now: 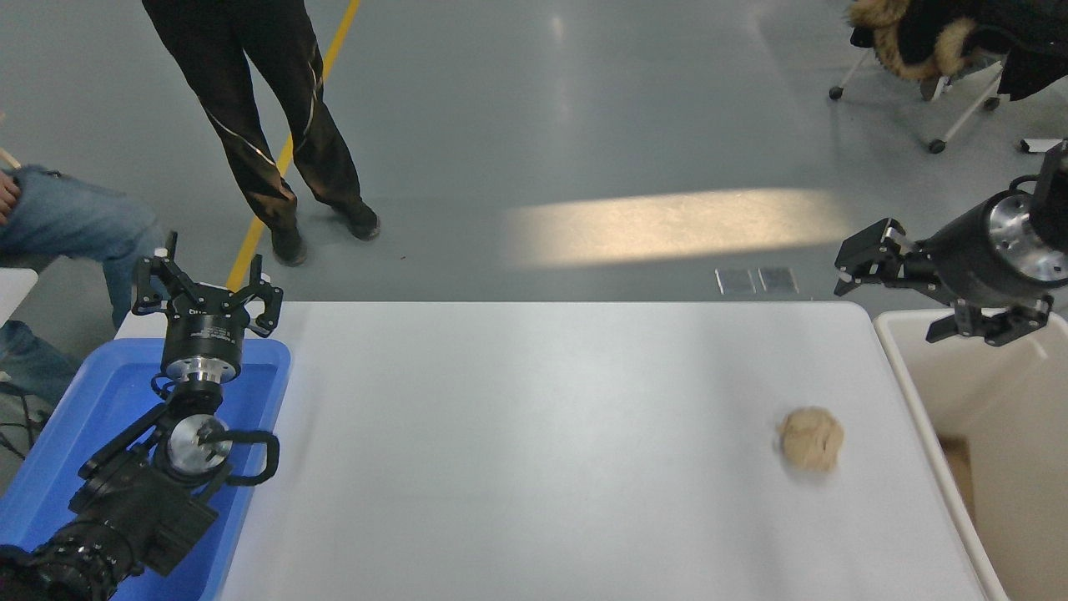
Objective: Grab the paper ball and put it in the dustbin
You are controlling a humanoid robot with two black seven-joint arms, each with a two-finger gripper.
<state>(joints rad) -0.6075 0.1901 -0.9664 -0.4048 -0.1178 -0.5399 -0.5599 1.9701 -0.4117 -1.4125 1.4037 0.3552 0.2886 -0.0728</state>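
Paper ball (810,437) is seen loose on the white table (517,451), near the dustbin (922,392). Right gripper (889,296) is held spread and empty, well apart, up over the dustbin's far corner. Left gripper (206,288) is parked spread over the blue tray (50,467).
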